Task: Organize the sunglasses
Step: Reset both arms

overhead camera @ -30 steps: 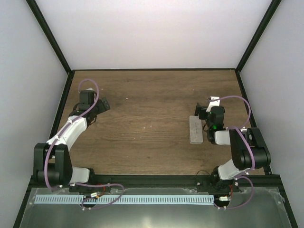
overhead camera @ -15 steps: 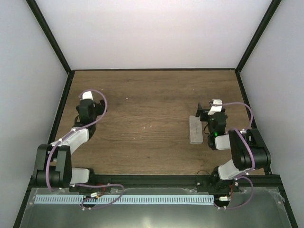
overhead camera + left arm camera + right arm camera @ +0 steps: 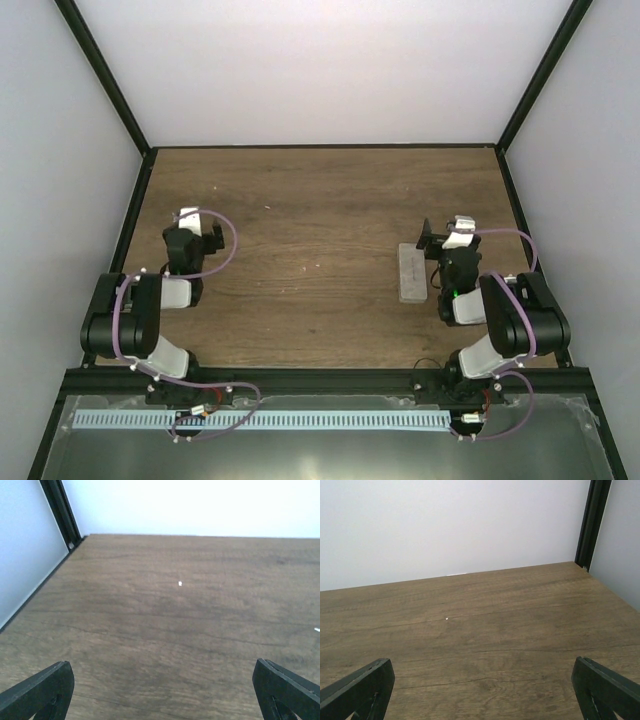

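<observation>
Wood table (image 3: 320,190), grey case (image 3: 411,272) near right claw (image 3: 481,672).

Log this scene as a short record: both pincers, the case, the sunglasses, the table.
left pincer: open, holding nothing, bare wood below
right pincer: open, holding nothing, near the case's far end
grey case: looks shut, lying flat on the table's right half, just left of the right arm
sunglasses: not visible in any view
table: brown wood, walled on three sides
</observation>
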Controlling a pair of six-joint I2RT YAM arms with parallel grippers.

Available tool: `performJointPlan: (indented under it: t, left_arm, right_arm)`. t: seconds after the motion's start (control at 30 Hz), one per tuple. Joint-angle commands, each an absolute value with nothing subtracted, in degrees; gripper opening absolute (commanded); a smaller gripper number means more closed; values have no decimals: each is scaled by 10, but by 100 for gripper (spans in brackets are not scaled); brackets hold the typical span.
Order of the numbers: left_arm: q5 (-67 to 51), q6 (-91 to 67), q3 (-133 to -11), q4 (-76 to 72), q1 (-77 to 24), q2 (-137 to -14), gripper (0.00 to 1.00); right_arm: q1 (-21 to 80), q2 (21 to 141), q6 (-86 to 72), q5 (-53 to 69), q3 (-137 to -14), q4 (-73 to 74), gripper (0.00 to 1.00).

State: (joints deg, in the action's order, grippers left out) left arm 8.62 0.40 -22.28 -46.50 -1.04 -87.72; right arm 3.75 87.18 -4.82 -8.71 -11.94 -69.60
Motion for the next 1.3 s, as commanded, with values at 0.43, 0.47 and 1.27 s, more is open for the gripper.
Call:
performJointPlan:
  t: [0.43,0.47,1.27]
  left_arm:
    - [109,1,-164,-649,-11,-884,100]
    - [109,1,-165,-645,-11,-883,100]
    - [105,0,-166,-645,-10,-883,100]
  right_arm:
    - [31,875,-50,-108,-130,-719,100]
    - [31,876,-49,-108,-131,-719,100]
    - [32,876,-49,-108,-132,-717,100]
